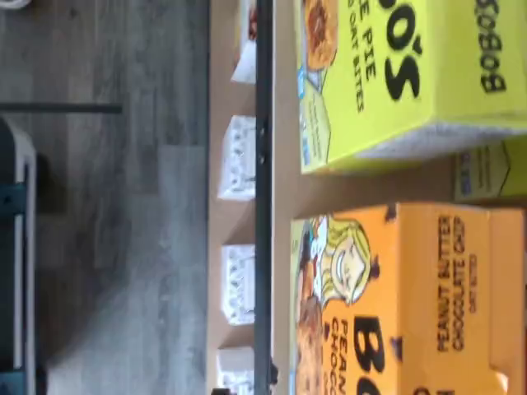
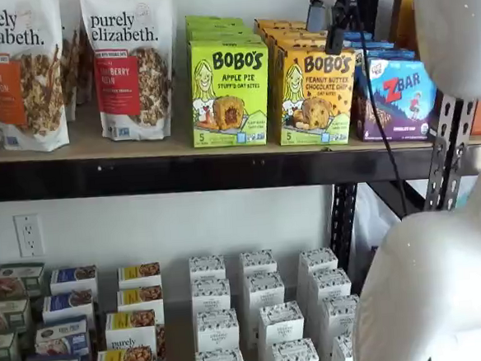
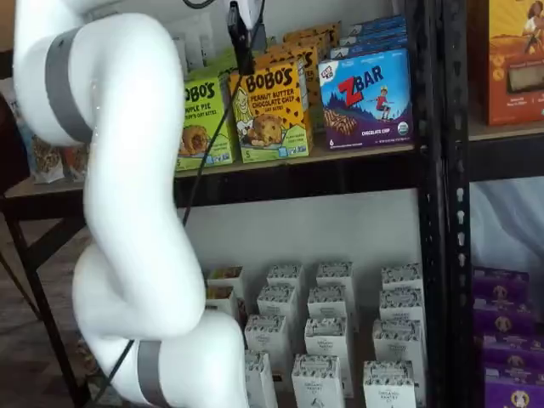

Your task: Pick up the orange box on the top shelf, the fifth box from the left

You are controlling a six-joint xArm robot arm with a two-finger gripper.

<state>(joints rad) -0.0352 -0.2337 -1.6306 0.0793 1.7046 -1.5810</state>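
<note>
Standing upright at the front edge of the top shelf (image 2: 139, 150), the orange box (image 2: 315, 95) is facing outward between a lime-green Apple Pie box (image 2: 229, 93) and a blue ZBar box (image 2: 397, 97). The gripper (image 2: 331, 5) is hanging close to the orange box in both shelf views, a black cable (image 2: 375, 97) trailing down beside it. Its jaws are showing side-on only, so I cannot tell whether they are spread or pressed together.
</note>
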